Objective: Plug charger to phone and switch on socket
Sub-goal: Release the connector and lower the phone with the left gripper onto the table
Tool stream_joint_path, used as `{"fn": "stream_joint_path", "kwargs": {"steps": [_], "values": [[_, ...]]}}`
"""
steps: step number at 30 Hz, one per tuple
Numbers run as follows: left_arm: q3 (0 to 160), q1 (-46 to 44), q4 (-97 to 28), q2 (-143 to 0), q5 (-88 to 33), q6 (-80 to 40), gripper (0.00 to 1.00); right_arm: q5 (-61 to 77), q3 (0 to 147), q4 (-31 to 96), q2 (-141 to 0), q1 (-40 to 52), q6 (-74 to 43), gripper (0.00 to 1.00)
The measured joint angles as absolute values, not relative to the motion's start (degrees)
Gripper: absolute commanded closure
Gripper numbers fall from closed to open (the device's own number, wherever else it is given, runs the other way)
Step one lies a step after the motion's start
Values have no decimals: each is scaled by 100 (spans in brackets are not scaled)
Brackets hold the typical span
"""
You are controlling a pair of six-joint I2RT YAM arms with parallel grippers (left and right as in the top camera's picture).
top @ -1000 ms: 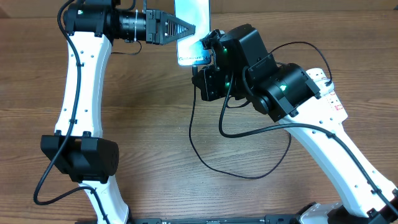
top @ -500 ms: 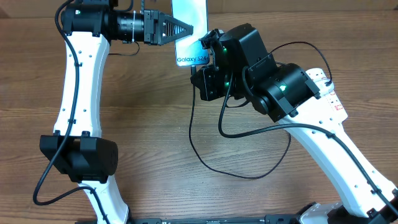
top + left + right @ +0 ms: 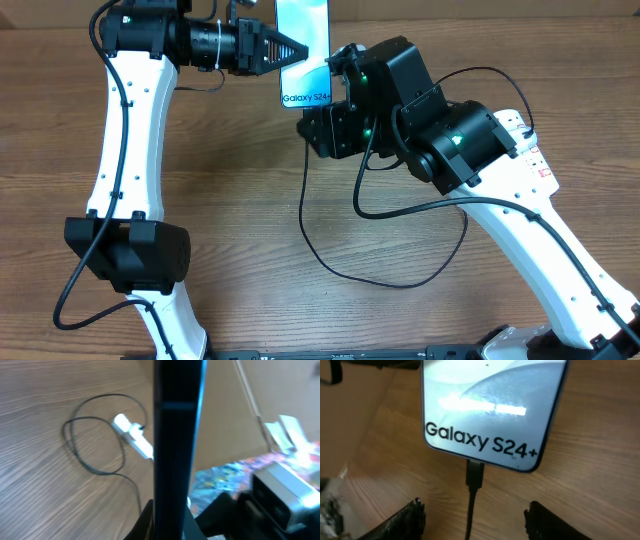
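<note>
Phone (image 3: 305, 40): at the far side of the table (image 3: 240, 190), clamped edgewise in left gripper (image 3: 298, 47). Charger (image 3: 475, 474) tip sits in its bottom port. Right gripper (image 3: 476, 515) gapes empty astride the cable. Advice: back straight off without snagging the slack loop. Socket (image 3: 528, 148) lies partly hidden beneath the right arm (image 3: 520, 210).

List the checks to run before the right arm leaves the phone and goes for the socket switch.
1. Connector seated in the bottom port of the phone: ok.
2. Left gripper shut on the phone: ok.
3. Right gripper open, its fingers either side of the cable and not touching it: ok.
4. Cable slack, lying in loose loops on the table: ok.
5. Socket switch position: cannot tell, since the right arm hides most of the strip.
</note>
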State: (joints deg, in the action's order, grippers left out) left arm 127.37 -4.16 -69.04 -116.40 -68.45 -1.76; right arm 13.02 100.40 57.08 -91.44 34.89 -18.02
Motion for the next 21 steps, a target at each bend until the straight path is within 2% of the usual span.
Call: {"fn": "stream_joint_path", "kwargs": {"steps": [4,10,21], "values": [[12739,-469,-7273,-11664,-5808,-497,96,1022,10040,5961,-9144,3487,-2171,0],[12739,-790,-7758,-12154,-5054,-572,96,355,10042,6307,-9144,3284,-2969,0],[12737,-1186,-7671,-13600,-4768,-541,96,82,10042,7063,-9144,2355,-3496,0]]}}
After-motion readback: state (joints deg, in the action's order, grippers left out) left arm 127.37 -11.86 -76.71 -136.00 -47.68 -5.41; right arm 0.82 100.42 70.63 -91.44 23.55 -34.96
